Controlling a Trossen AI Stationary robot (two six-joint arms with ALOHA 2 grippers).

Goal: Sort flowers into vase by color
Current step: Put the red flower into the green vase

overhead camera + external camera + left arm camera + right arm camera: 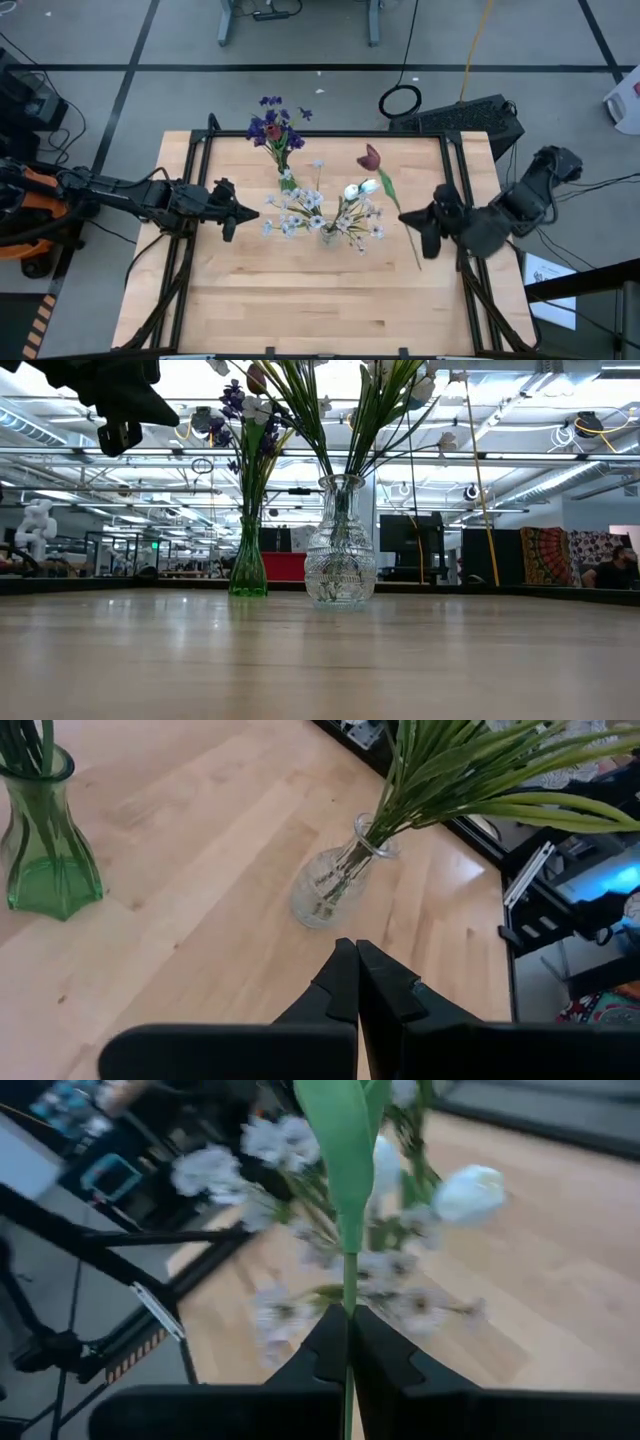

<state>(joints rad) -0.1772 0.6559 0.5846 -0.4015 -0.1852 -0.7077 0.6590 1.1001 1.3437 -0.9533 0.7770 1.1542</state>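
Observation:
A dark red tulip (370,157) on a long green stem is in my right gripper (418,228), right of the clear glass vase (330,236). That vase holds white tulip buds (360,188) and pale small-blossom sprays (295,212). The green vase (286,178) behind it holds purple clusters (272,118) and a dark red bud. Both vases stand upright on their bases in the low view, green vase (247,565) and clear vase (340,555). My left gripper (236,212) hovers shut, left of the clear vase (330,890), touching nothing. My right gripper (348,1325) pinches the tulip's green stem (349,1280) between its two fingers, below the broad leaf (338,1140). The fingers come level from the table's right and lie across the stem. The tulip is lifted clear, its bud toward the far edge and its stem end (419,262) sticking out toward the near edge.
Bare wooden table (300,300) lies between the vases and the near edge. Black frame rails (190,180) run along both sides of the table. Cables and equipment sit on the floor beyond the far edge.

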